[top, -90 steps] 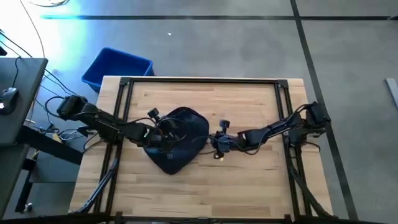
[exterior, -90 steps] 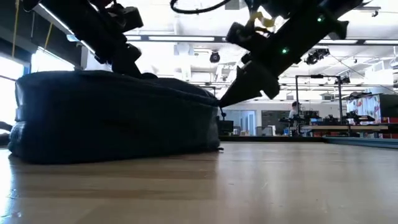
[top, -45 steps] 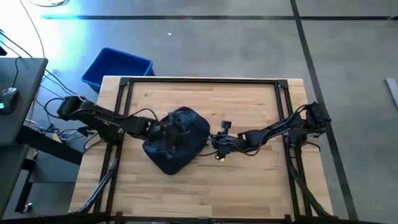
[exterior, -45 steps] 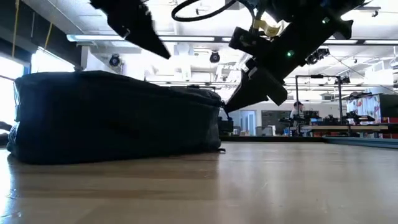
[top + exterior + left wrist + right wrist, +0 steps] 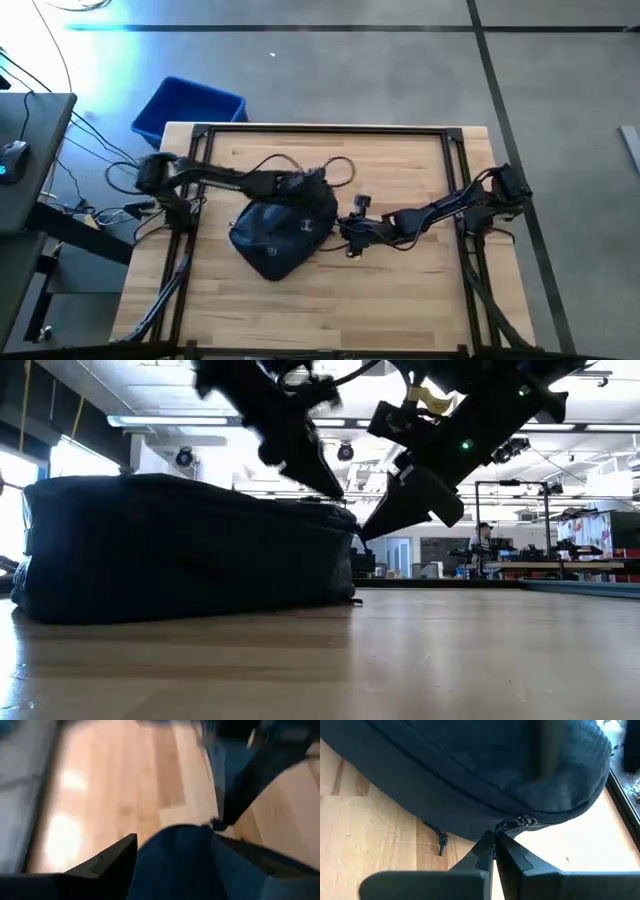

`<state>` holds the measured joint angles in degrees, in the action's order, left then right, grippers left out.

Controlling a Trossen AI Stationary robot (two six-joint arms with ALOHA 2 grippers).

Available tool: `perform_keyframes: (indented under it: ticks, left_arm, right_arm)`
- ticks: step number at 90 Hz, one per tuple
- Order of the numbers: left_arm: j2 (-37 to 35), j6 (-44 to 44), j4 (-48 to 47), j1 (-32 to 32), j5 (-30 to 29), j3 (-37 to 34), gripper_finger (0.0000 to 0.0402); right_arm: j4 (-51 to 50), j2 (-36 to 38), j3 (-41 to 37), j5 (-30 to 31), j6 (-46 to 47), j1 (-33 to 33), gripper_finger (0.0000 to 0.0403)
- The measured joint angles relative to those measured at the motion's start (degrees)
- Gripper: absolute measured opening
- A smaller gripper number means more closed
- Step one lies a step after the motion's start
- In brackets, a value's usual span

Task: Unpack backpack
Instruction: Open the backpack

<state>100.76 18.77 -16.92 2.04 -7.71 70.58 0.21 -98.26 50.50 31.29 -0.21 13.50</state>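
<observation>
The backpack (image 5: 283,225) is soft matt navy cloth with a fine woven grid and stitched seams. Under it, the table (image 5: 400,290) is pale butcher-block wood, smooth with a light sheen. Behind the table, the bin (image 5: 186,108) looks like smooth blue plastic.

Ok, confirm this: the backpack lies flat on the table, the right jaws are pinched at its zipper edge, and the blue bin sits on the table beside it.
Not quite. The blue bin is on the floor beyond the table's far left corner, as the high view shows. The backpack does lie flat on the table, and the right gripper has its jaws pinched at the zipper edge.
</observation>
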Motion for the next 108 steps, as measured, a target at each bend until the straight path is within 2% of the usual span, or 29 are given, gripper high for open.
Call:
perform_keyframes:
  ticks: [7, 15, 33, 40, 45, 59, 64, 76, 87, 108]
  left_arm:
    - [4.34, 0.23, -6.16, 1.54, 4.38, 5.55, 0.0247]
    - [8.74, 1.7, -13.95, 3.08, 5.52, 10.62, 0.0256]
    - [13.65, 6.5, -19.88, 4.69, 6.11, 13.44, 0.0251]
    - [13.89, 9.78, -20.86, 4.43, 6.25, 13.31, 0.0225]
    - [13.89, 12.2, -20.95, 3.96, 6.17, 13.19, 0.0191]
    - [12.97, 16.85, -20.78, 3.05, 5.68, 13.08, 0.0047]
    - [12.84, 16.45, -20.63, 3.04, 5.73, 13.12, 0.0016]
    - [12.54, 14.92, -21.28, 3.32, 5.47, 13.1, 0.0018]
    - [12.51, 14.8, -21.32, 3.13, 5.3, 13.1, 0.0003]
    - [12.43, 13.41, -21.88, 3.19, 4.02, 13.06, 0.0001]
  right_arm:
    - [-0.11, 0.0, 0.0, -0.16, 0.18, 0.0, 0.0]
    - [-0.16, 0.0, 0.0, -0.97, 0.2, 0.0, 0.0]
    - [-0.46, 0.0, 0.0, -2.41, 0.18, -0.04, 0.0]
    - [-0.42, 0.0, 0.0, -2.72, 0.2, -0.03, 0.0]
    - [-0.43, 0.0, 0.0, -3.21, 0.19, 0.0, 0.0]
    - [-0.38, 0.0, 0.0, -6.05, 0.19, 0.0, 0.0]
    - [-0.38, 0.0, 0.0, -6.71, 0.33, 0.0, 0.0]
    - [-0.4, 0.0, 0.0, -6.16, 5.82, -1.12, 0.0]
    - [-0.03, -0.84, 0.0, -5.86, 9.28, -3.98, 0.0014]
    - [7.32, -8.01, -0.07, -12.79, 10.47, -8.1, 0.011]
